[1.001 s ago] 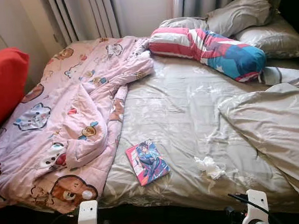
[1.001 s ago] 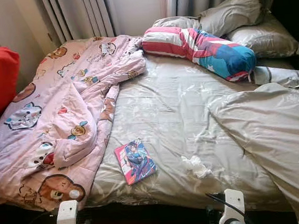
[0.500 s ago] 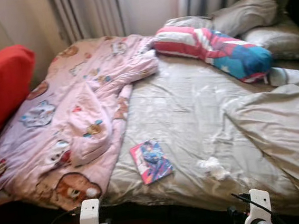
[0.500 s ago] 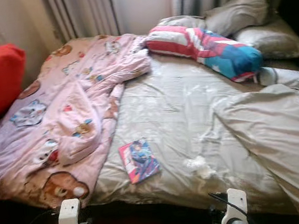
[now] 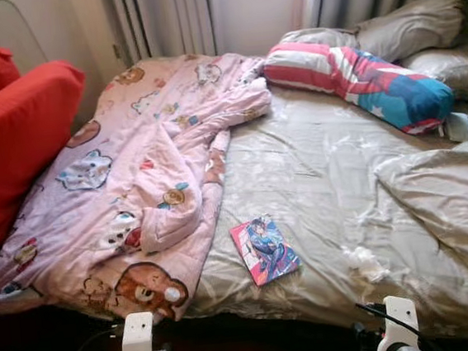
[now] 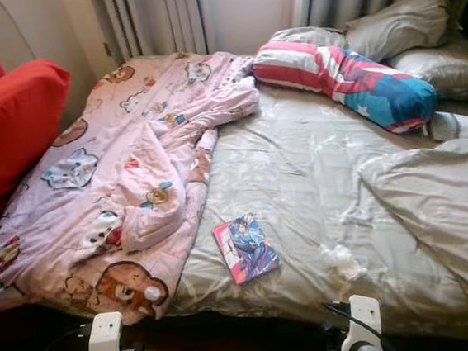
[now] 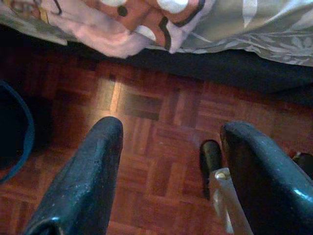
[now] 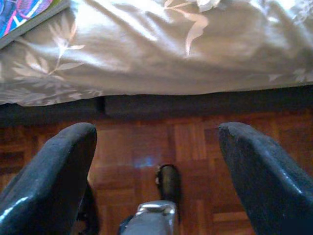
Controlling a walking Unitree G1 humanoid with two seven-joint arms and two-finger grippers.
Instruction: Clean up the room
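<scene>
Evidently no object had been engaged yet: both arms hung low at the foot of the bed (image 5: 328,291), wrists pointing down at the parquet floor (image 7: 161,147), presumably a carry posture while the robot stood off and surveyed. Left gripper (image 7: 168,166): fingers spread, nothing between them, hovering over floor just outside the bed edge, with the overhanging corner of the pink cartoon quilt (image 5: 135,185) above it. Right gripper (image 8: 156,166): likewise spread and empty, below the beige sheet's hanging edge. Candidate clutter on the mattress: a comic book (image 5: 264,250) lay flat near the foot edge, just beside the quilt's hem, cover up; a crumpled white tissue (image 5: 365,262) sat near it on the robot's right, apart from the book. Quilt was bunched along the robot's left half, likely thrown back rather than folded. A striped red-and-blue bolster (image 5: 358,85) lay across the head end against grey pillows (image 5: 411,30); a beige duvet (image 5: 452,204) was heaped on the right. Red cushions (image 5: 15,138) stood at far left. Judgement: book and tissue were the nearest reachable items, both close to the foot edge, so either arm would need raising first
</scene>
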